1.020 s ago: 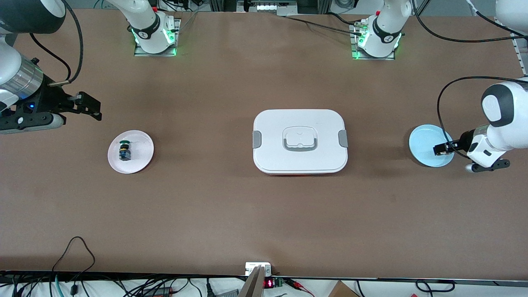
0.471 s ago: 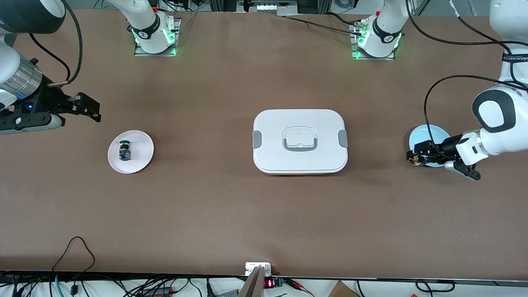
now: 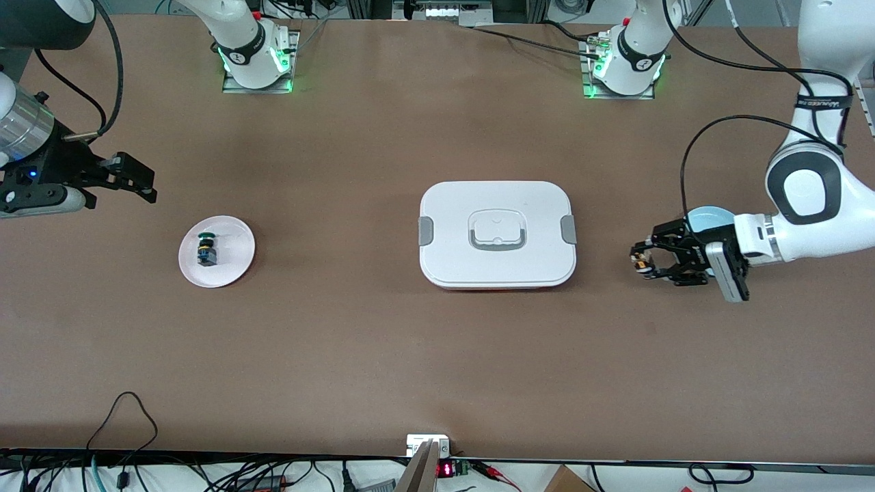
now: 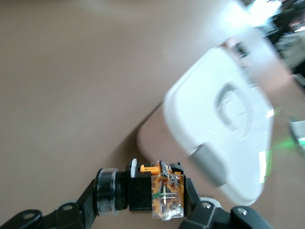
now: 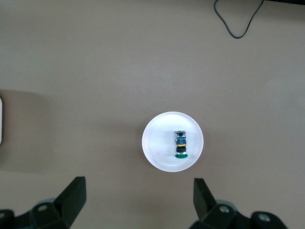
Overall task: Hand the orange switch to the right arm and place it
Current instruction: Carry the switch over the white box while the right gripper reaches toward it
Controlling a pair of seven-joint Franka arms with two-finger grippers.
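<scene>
The orange switch (image 3: 640, 260) hangs in the air over the bare table between the white lidded box (image 3: 497, 234) and the blue plate (image 3: 704, 218). My left gripper (image 3: 642, 264) is shut on it. In the left wrist view the orange switch (image 4: 167, 193) lies sideways, clamped by my left gripper (image 4: 150, 199) at its black body and its clear orange end. My right gripper (image 3: 140, 182) hovers open and empty at the right arm's end of the table, beside a white plate (image 3: 234, 265). In the right wrist view my right gripper (image 5: 138, 194) stands wide apart over bare table.
A green-capped switch (image 3: 206, 249) lies on the white plate (image 5: 157, 136), where the right wrist view also shows the green-capped switch (image 5: 180, 144). The white lidded box (image 4: 224, 129) sits mid-table. A black cable (image 3: 126, 410) loops near the table's front edge.
My left gripper has lifted off the blue plate with the orange switch and moved toward the white box, turning as it went. My right gripper has drifted slightly toward its end of the table.
</scene>
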